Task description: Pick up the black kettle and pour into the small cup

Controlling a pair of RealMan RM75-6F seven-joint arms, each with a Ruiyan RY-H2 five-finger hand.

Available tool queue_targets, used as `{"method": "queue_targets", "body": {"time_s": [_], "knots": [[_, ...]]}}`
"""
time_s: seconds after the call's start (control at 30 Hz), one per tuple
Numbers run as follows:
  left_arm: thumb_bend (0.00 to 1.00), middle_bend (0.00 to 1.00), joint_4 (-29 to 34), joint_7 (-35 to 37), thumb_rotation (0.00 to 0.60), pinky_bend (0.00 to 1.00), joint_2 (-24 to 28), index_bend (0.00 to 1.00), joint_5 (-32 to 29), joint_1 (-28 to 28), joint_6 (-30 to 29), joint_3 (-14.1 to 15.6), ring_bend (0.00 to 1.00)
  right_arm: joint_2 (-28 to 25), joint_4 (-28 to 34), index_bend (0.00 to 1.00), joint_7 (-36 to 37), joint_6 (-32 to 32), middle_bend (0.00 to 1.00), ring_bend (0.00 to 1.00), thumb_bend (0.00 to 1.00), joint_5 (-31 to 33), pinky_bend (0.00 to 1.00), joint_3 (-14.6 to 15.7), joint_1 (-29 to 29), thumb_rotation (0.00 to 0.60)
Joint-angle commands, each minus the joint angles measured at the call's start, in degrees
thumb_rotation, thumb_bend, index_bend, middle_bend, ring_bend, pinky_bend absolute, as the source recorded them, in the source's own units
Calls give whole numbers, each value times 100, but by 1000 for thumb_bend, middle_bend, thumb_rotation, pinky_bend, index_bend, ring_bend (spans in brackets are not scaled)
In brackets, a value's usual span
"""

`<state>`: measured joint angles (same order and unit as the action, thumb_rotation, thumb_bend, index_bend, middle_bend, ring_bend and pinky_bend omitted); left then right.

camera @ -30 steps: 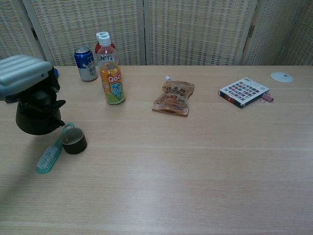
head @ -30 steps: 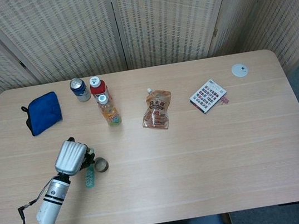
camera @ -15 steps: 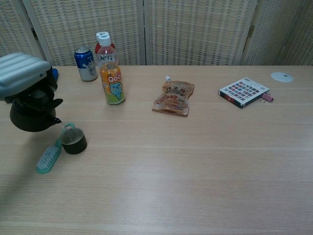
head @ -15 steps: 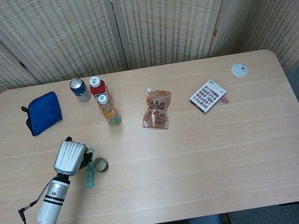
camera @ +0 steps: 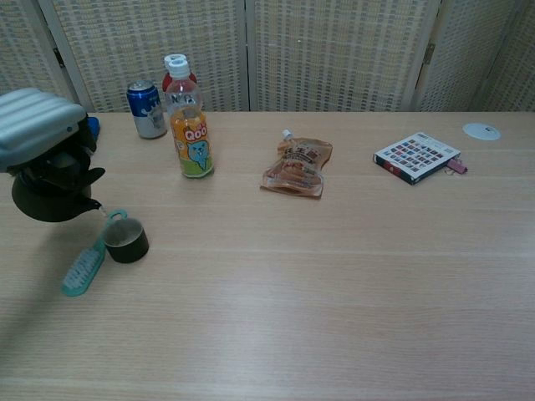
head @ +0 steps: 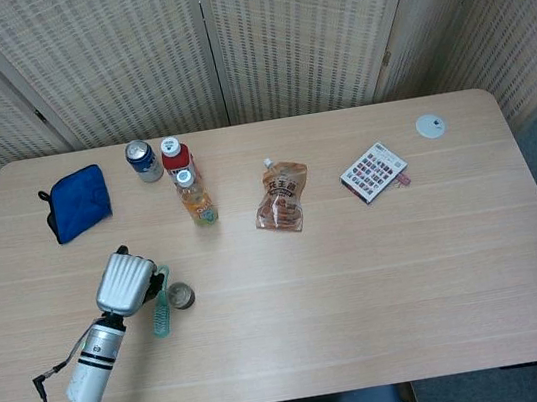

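Observation:
My left hand (camera: pixel 38 129) (head: pixel 125 280) grips the black kettle (camera: pixel 52 190) from above and holds it off the table at the near left. The kettle is tilted, its spout pointing right and down just above the rim of the small dark cup (camera: pixel 126 239) (head: pixel 180 296). In the head view the hand hides nearly all of the kettle. My right hand is not in either view.
A teal brush (camera: pixel 84 266) lies beside the cup. Further back stand an orange drink bottle (camera: pixel 191 134), a white-capped red bottle (head: pixel 176 156) and a blue can (camera: pixel 146 109). A blue cloth (head: pixel 79 202), a snack pouch (camera: pixel 297 167), a small book (camera: pixel 416 155) and a white disc (camera: pixel 481 130) also lie on the table.
The left hand has shifted the kettle slightly left and tipped it further, bringing the spout over the cup's rim. The cup and brush have stayed put.

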<state>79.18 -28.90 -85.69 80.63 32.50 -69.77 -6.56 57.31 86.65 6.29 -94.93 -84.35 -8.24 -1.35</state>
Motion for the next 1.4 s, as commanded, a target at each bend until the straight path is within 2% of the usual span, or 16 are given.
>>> {"method": "queue_targets", "body": {"time_s": [0.03, 1.4], "knots": [[401, 1000, -33, -42, 531, 500, -2, 1000, 39, 4, -23, 10, 1000, -1, 1, 231, -1, -1, 317, 238, 186, 0, 218, -1, -1, 600], [401, 1000, -171, -354, 533, 501, -52, 1000, 335, -51, -222, 112, 1000, 0, -1, 231, 41, -76, 317, 238, 187, -26, 218, -3, -53, 600]]}}
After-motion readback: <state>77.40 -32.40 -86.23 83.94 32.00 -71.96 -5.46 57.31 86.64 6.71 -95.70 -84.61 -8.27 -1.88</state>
